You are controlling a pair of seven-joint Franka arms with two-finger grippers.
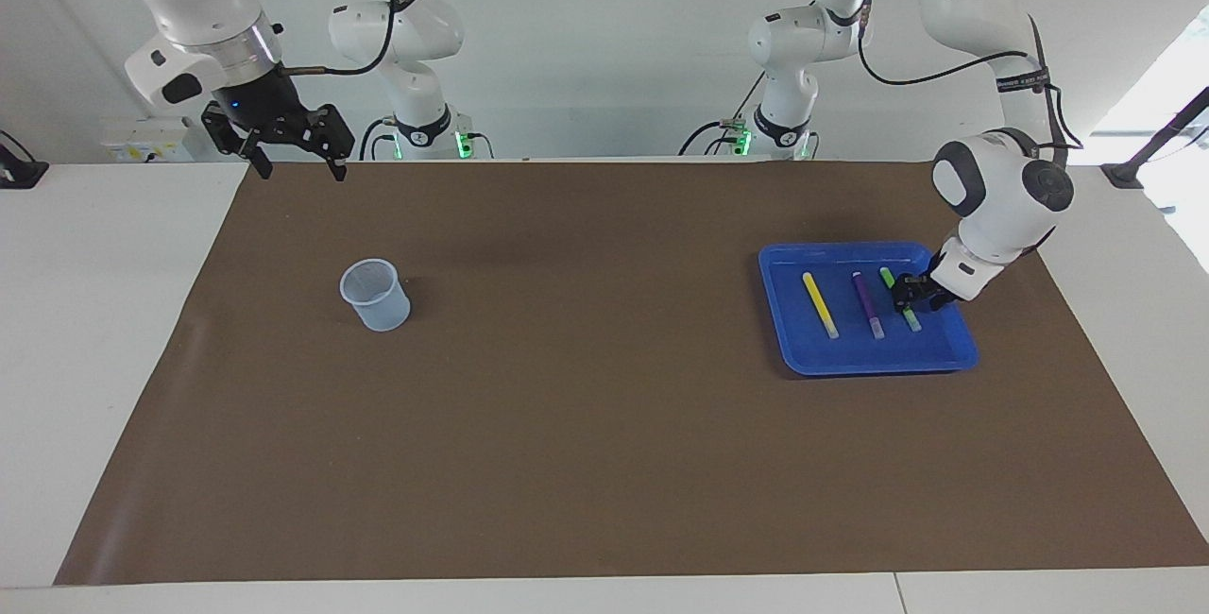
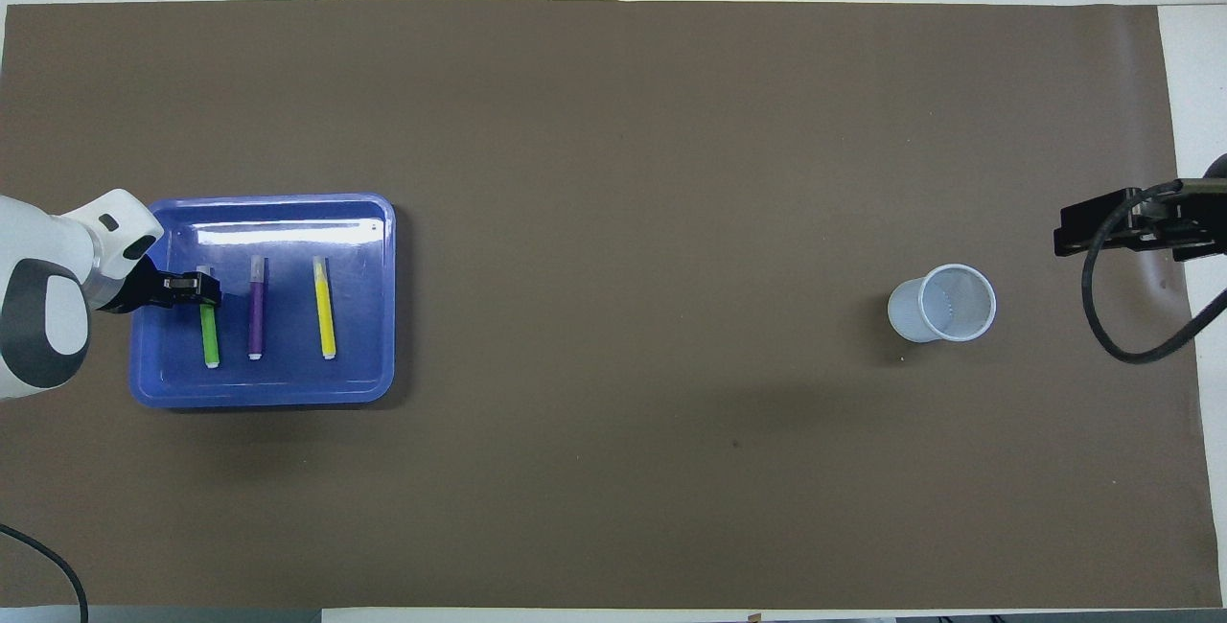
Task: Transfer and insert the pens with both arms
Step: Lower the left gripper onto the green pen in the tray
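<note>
Three pens lie side by side in a blue tray (image 1: 850, 364) (image 2: 259, 398) at the left arm's end of the table: yellow (image 1: 820, 304) (image 2: 325, 311), purple (image 1: 869, 304) (image 2: 256, 311) and green (image 1: 911, 319) (image 2: 209, 340). My left gripper (image 1: 909, 295) (image 2: 204, 289) is down in the tray on the green pen, covering part of its length. A pale translucent cup (image 1: 376, 295) (image 2: 942, 304) stands upright toward the right arm's end. My right gripper (image 1: 302, 165) (image 2: 1102, 220) waits open and raised over the mat's right end, holding nothing.
A brown mat (image 1: 586, 425) covers most of the white table. The green-lit bases (image 1: 430, 137) (image 1: 774, 132) of my two arms stand at the robots' end of the table.
</note>
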